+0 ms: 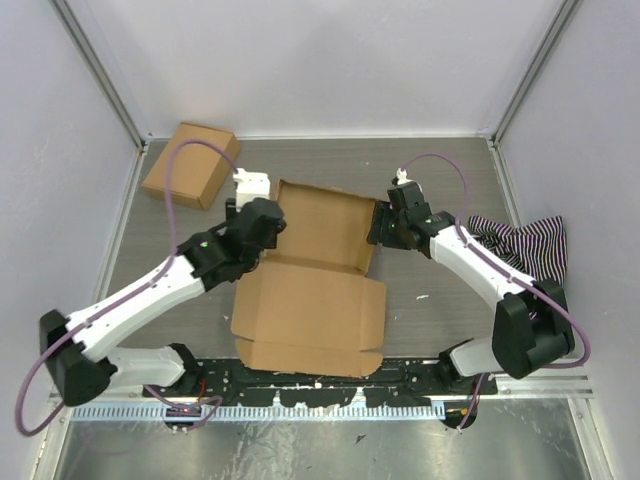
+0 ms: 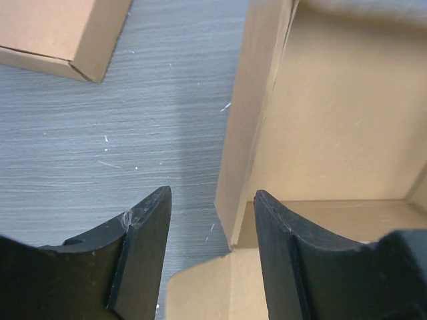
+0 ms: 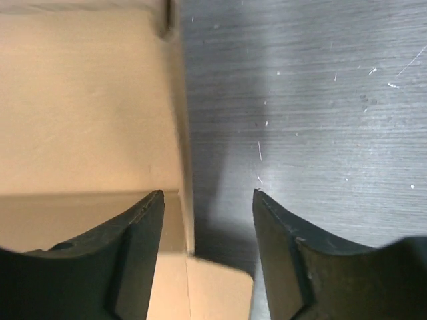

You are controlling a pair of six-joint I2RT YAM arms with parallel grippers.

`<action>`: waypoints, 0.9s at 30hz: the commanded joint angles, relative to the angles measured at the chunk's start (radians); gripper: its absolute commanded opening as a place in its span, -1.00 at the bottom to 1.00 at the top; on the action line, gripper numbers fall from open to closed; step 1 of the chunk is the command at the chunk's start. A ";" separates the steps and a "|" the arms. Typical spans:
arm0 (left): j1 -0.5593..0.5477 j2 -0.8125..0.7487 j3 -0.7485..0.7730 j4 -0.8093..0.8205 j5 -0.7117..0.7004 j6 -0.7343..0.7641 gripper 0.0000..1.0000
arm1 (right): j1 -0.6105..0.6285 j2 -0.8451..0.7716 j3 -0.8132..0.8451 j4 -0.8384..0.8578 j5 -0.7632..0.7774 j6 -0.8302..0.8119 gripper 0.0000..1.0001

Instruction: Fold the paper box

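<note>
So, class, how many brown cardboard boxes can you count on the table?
2. The paper box lies partly folded in the middle of the table. A smaller closed box sits at the far left corner. No other box shows in any view.

Paper box (image 1: 318, 270): one is lying on the surface (image 1: 420, 330).
Smaller cardboard box (image 1: 190, 163): one is sitting there too.
Striped cloth (image 1: 520, 243): one is lying there.
Arms: two are reaching in, the left arm (image 1: 150, 295) and the right arm (image 1: 480, 265).
Fingers (image 2: 143, 253): four are showing, two per arm.
Purple cables (image 1: 167, 185): two are looping, one per arm.
</note>
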 commanded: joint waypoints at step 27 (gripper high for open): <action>0.022 -0.487 -0.177 -0.140 0.144 -0.102 0.23 | 0.174 0.717 0.953 -0.032 -0.307 -0.662 0.43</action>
